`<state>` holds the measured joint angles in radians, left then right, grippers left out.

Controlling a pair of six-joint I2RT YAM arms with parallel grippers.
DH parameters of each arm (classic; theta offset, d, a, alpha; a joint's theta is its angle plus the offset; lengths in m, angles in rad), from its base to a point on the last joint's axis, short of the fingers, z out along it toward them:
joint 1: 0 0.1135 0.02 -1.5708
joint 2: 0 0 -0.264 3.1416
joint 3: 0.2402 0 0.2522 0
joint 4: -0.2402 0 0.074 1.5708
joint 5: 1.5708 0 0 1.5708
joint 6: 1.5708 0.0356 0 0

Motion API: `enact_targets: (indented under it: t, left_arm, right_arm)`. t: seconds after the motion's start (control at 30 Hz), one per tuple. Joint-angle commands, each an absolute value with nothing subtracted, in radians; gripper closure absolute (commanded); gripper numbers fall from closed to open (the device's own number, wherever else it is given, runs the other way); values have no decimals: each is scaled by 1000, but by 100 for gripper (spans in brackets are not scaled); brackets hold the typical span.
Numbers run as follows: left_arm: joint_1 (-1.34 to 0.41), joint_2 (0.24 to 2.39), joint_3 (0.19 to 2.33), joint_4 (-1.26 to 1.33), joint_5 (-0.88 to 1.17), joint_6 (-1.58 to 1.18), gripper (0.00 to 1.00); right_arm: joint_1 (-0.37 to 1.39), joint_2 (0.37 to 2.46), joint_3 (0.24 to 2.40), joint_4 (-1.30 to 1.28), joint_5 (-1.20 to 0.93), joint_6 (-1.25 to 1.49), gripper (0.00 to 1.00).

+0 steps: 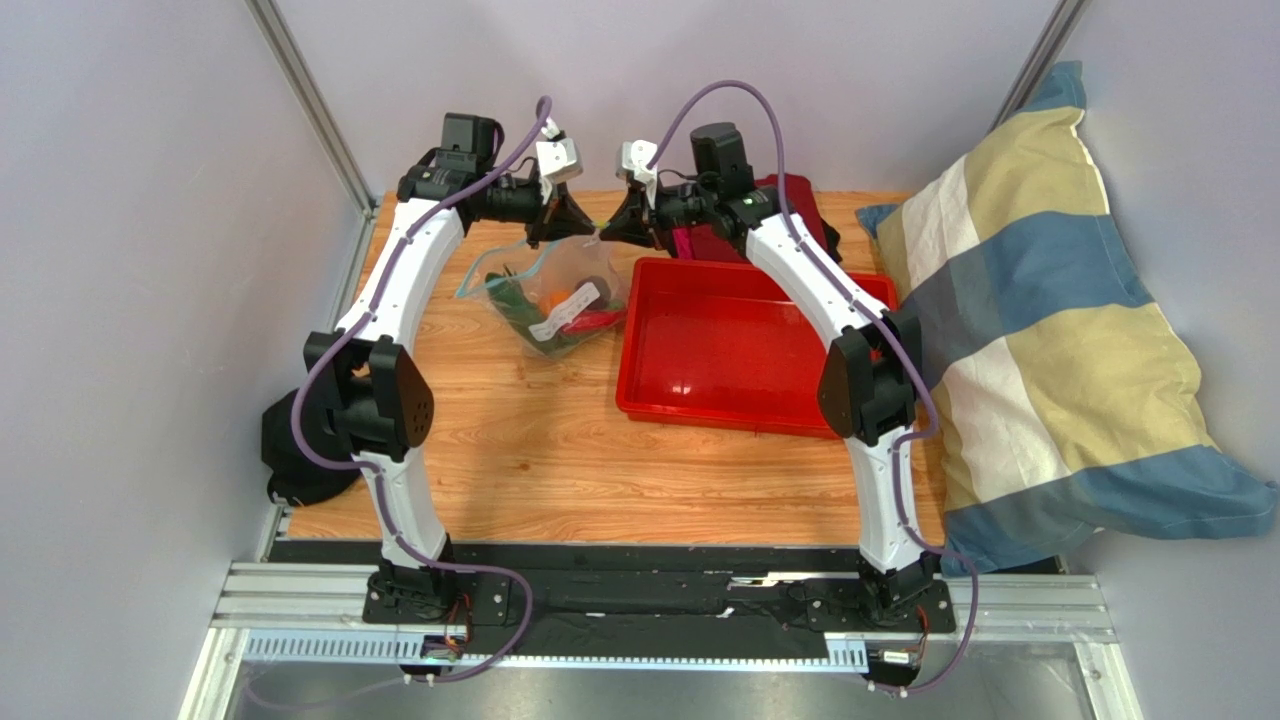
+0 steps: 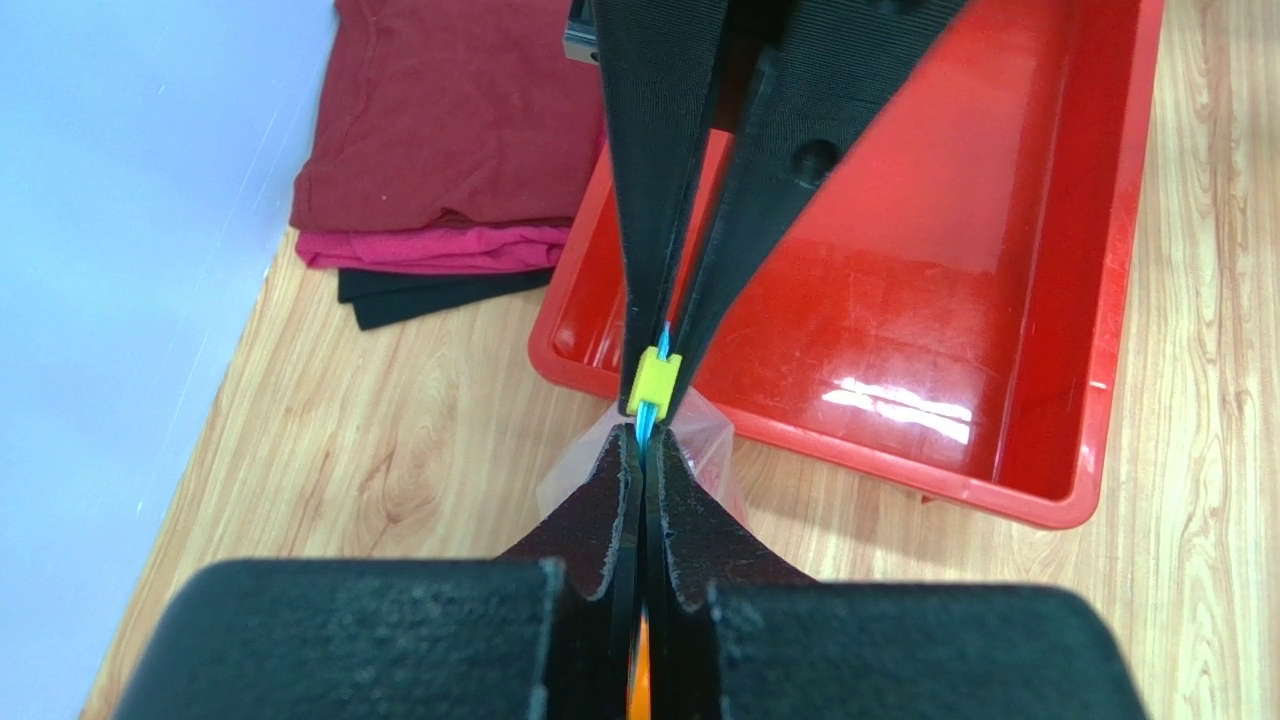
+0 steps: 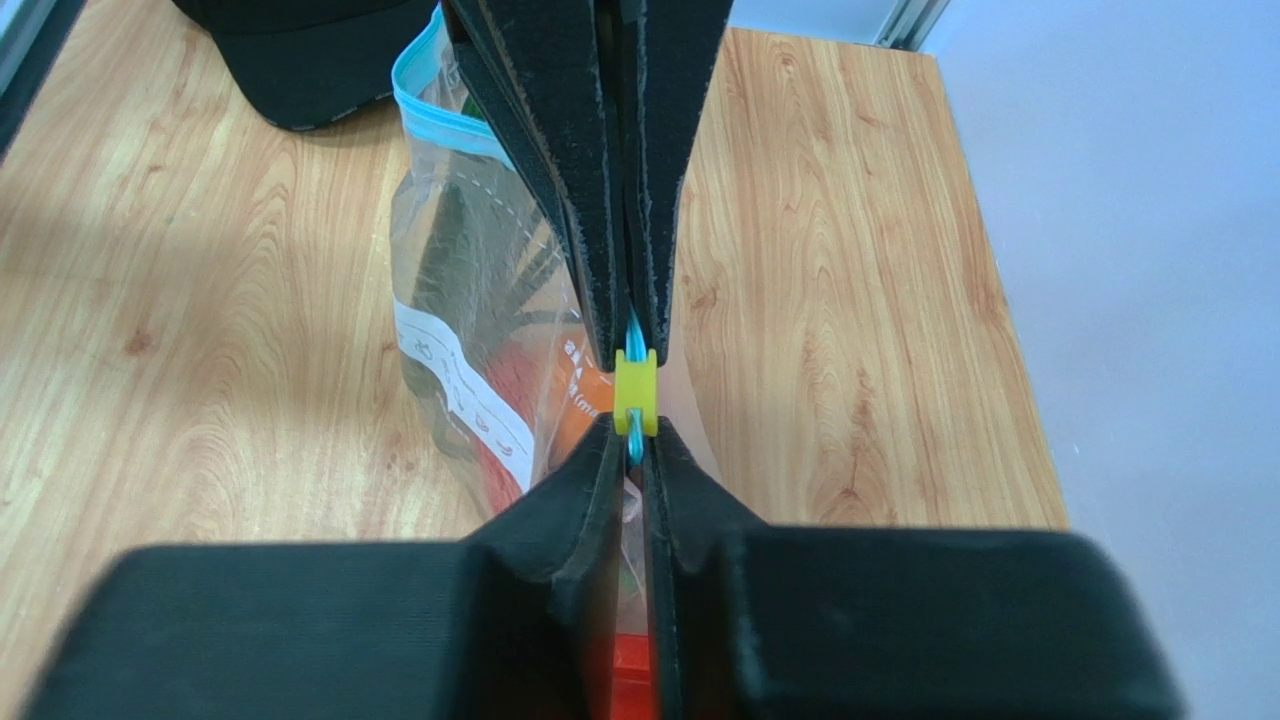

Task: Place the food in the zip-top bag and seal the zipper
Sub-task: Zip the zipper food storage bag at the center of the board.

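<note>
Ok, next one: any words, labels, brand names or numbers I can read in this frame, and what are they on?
White label patch on the zip-top bag: dark printed marks, too small and blurred to read in any view.
Nothing else in the three views carries legible text; no brand, number or sign can be quoted.
</note>
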<state>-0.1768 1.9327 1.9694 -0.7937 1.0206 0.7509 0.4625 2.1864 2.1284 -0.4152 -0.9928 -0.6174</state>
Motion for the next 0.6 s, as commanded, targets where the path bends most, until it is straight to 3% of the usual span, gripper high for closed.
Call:
enact_targets:
  t: [0.0,0.03,0.13,0.27,0.47,0.57]
  left_arm:
    - [-179,1862,1971,-752,1085,770,100]
    - [-181,1864,1968,-753,1085,772,98]
    - [-181,1858,1963,-755,1081,775,73]
    - [-195,1858,1971,-753,1065,787,60]
    - [-245,1847,1954,-759,983,888,58]
    - [-253,1867,1977,-758,963,874,65]
  right_arm:
    - [468,2178,2164,-413,-986,-614,100]
    - [469,2175,2163,-411,-988,-612,100]
    - [468,2168,2142,-382,-986,-604,100]
    - [469,2158,2123,-350,-992,-594,100]
    - [476,2158,2126,-350,-997,-595,100]
    - [474,2155,2123,-350,-997,-598,100]
